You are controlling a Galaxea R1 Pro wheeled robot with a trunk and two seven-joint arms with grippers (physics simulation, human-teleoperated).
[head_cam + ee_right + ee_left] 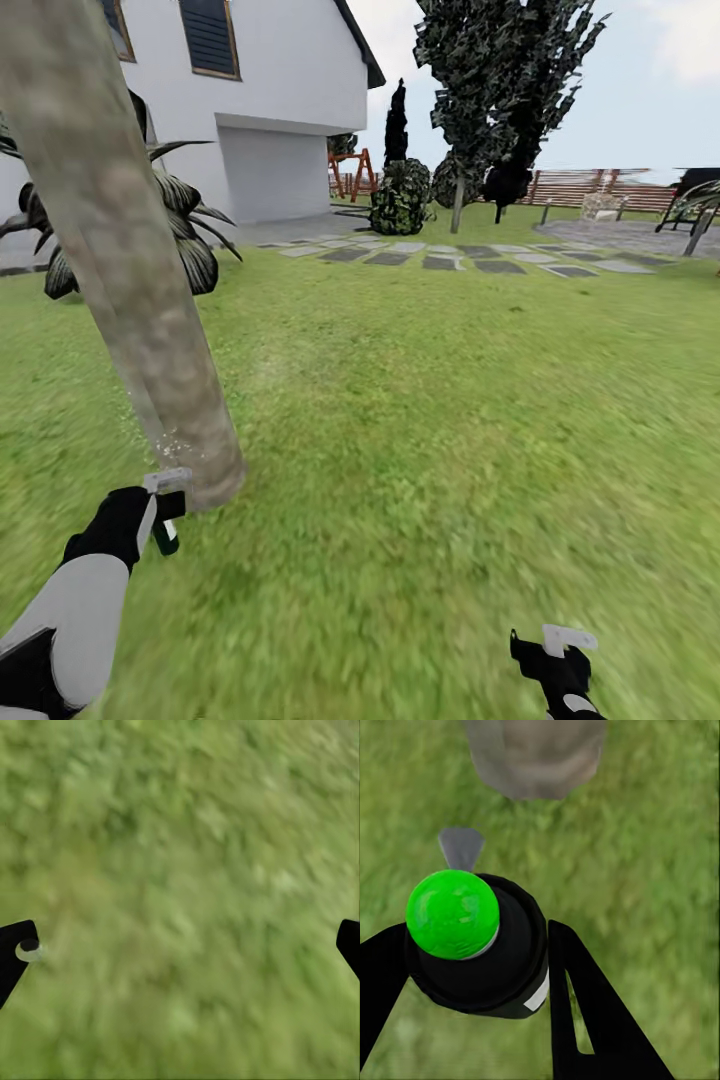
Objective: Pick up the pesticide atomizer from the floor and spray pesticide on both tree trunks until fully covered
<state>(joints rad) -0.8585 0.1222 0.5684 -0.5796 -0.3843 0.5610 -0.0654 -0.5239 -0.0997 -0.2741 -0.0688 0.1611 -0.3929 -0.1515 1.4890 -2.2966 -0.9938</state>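
Observation:
A thick, pale mottled tree trunk (130, 270) leans across the left of the head view, with its base (536, 757) in the grass. My left gripper (160, 515) is shut on the pesticide atomizer (472, 945), a black body with a green cap and a grey nozzle. It holds the atomizer (167, 485) right beside the trunk's base, where pale specks dot the bark. A second tree (458, 205) with a thin pale trunk and a dark leafy crown stands far off by the paving. My right gripper (555, 645) hangs open over grass, and its fingers (16, 949) are wide apart.
Lawn (450, 420) spreads to the right and ahead. A spiky palm (180, 230) sits behind the trunk. A white house (280, 110), stepping stones (450, 258), a round shrub (400, 198), grey paving (640, 235) and a slat fence (580, 185) lie beyond.

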